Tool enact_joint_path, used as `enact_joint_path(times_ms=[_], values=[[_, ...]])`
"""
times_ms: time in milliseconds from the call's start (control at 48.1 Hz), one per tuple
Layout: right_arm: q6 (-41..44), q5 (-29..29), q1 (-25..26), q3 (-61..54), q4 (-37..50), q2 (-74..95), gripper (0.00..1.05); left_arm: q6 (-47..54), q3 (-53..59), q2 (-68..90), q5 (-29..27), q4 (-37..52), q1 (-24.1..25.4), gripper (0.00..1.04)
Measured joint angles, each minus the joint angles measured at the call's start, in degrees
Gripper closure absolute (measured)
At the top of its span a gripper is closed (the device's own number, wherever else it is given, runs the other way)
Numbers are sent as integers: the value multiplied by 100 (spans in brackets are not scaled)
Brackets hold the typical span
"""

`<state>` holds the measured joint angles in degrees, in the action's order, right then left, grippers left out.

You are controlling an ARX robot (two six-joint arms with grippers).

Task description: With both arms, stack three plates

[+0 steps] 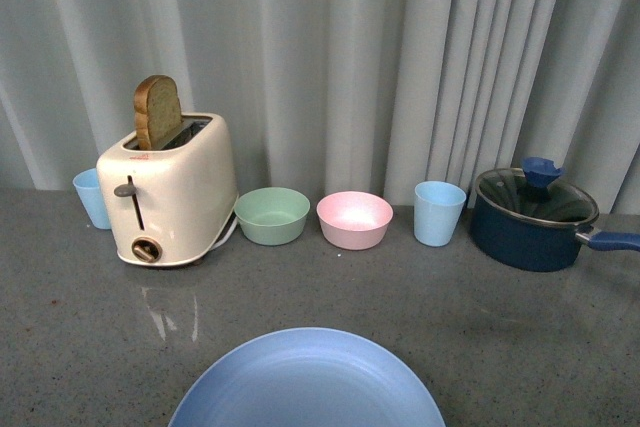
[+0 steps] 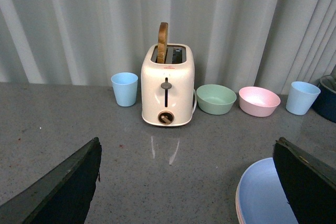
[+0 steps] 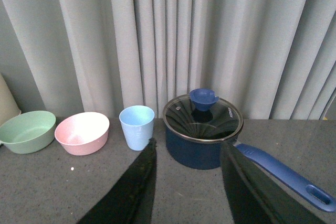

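Observation:
A light blue plate lies at the near edge of the grey counter in the front view. In the left wrist view it lies on top of a stack; a pink rim shows under it. The beige-grey plate is hidden. My left gripper is open and empty, above the counter beside the stack, one finger in front of the plate. My right gripper is open and empty, facing the blue pot. Neither arm shows in the front view.
At the back stand a cream toaster with a bread slice, a blue cup, a green bowl, a pink bowl, another blue cup and a lidded dark blue pot with a long handle. Grey curtain behind.

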<state>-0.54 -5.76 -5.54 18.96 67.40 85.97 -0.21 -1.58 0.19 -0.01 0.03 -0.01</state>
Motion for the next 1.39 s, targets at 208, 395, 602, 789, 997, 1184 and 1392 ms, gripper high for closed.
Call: enact_joint_path(times_ms=[208,395,602,789,997,1184,1392], values=[[37,173,109,-662,-216,-706,98,0,0,0,-2,0,0,7],[55,542,450,-1082,-564,-1502,102,0,0,0,-2,0,0,7],[55,577,540,-1414,-1073,-2339,102,0,0,0,-2,0,0,7],[55,570,542,-1609,-1626,-3095,102,0,0,0,-2,0,0,7],[55,573,542,-1779,-2376,-4017,102,0,0,0,0,0,0,7],[55,575,544,-1843,-2983,-4717,102,0,0,0,-2,0,0,7],[55,575,544,-1862,-3650,-5455,102,0,0,0,-2,0,0,7]])
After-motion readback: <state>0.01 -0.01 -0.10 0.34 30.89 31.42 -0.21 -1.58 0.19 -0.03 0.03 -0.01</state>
